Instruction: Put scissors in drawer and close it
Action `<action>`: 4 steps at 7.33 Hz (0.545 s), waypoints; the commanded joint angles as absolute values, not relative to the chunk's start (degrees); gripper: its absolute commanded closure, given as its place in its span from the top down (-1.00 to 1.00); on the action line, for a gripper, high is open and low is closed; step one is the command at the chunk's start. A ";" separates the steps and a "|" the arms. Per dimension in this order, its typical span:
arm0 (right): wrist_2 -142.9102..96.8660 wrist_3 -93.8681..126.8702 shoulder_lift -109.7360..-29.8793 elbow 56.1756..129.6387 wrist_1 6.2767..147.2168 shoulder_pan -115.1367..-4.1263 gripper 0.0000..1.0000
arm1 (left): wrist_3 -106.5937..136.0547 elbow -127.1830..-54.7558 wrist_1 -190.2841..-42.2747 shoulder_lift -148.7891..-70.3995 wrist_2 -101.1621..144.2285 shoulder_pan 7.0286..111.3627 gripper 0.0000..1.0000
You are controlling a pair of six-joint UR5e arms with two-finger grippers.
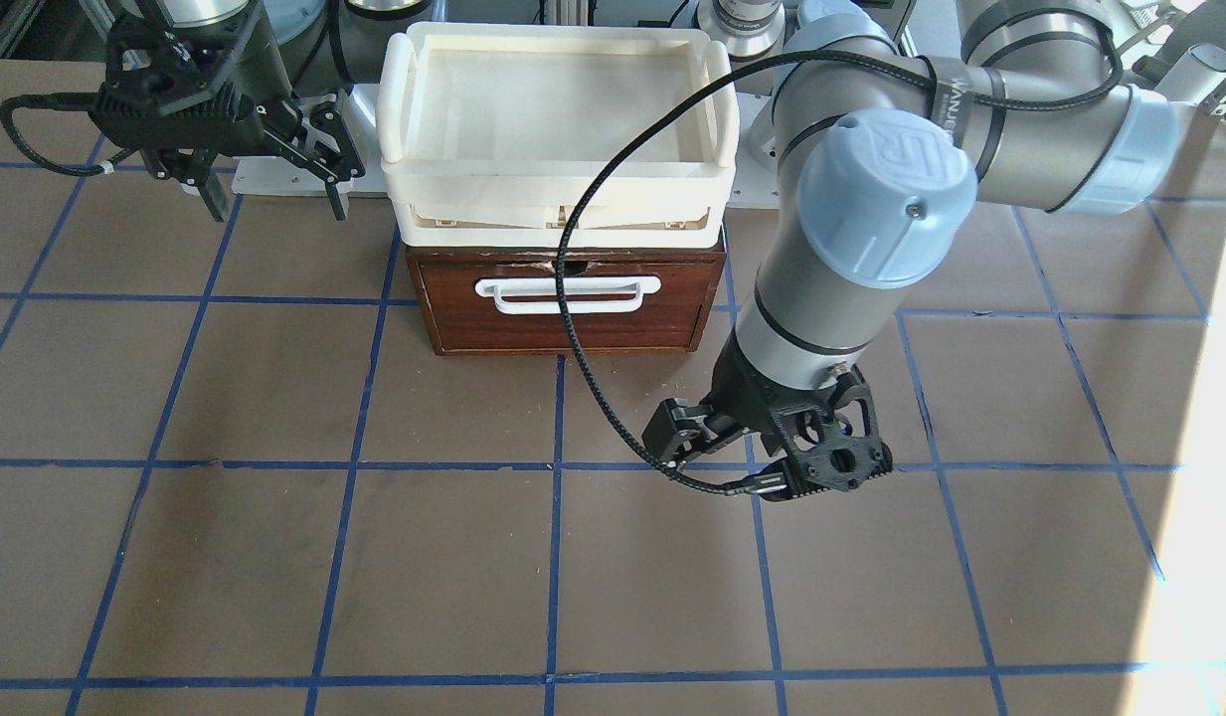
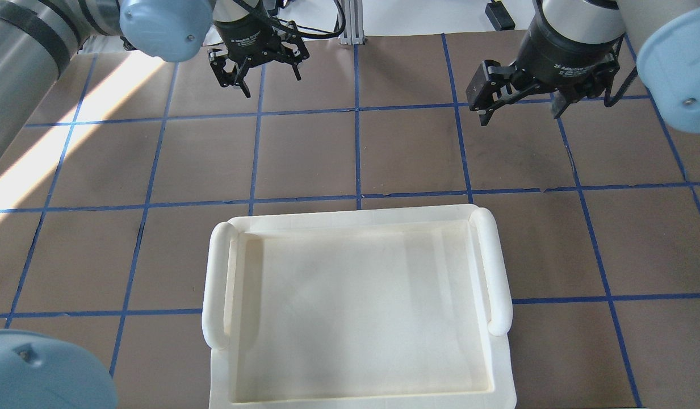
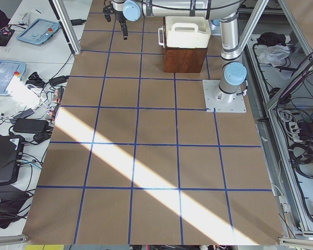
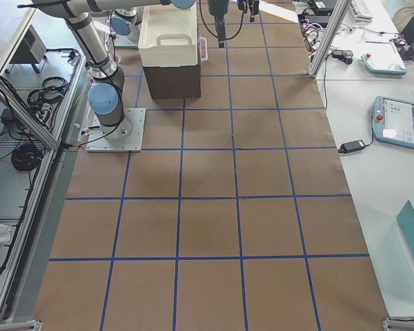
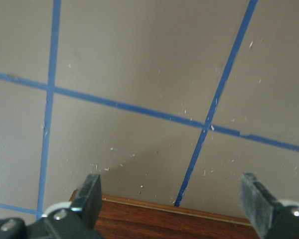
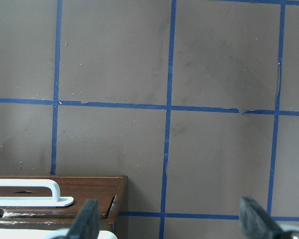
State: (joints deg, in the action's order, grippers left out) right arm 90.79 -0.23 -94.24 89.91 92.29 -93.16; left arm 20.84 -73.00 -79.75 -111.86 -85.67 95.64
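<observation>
The scissors show in no view. The drawer (image 1: 563, 313) has a dark reddish-brown front and a white bar handle (image 1: 568, 295), and it looks pushed in flush under the cream tray. Its front also shows in the right wrist view (image 6: 89, 191) and as a wood strip in the left wrist view (image 5: 164, 221). My left gripper (image 1: 767, 462) hangs open and empty over the table in front of the drawer, toward its side; it also shows in the overhead view (image 2: 267, 79). My right gripper (image 1: 274, 204) is open and empty beside the tray, also seen from overhead (image 2: 520, 111).
A cream-white plastic tray (image 1: 558, 40) sits on top of the drawer unit, and it looks empty from overhead (image 2: 350, 218). Brown table with a blue tape grid. A black cable (image 1: 573, 328) from my left arm hangs across the drawer front.
</observation>
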 commanded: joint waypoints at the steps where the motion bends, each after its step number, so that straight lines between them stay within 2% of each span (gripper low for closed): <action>1: 90.79 -0.26 -94.22 89.91 92.29 -93.16 1.00 | 7.53 -73.56 -79.54 -108.12 -86.39 88.89 1.00; 4: 90.79 -0.18 -94.31 89.91 92.20 -93.16 1.00 | 0.88 -74.44 -88.22 -101.10 -90.51 86.22 1.00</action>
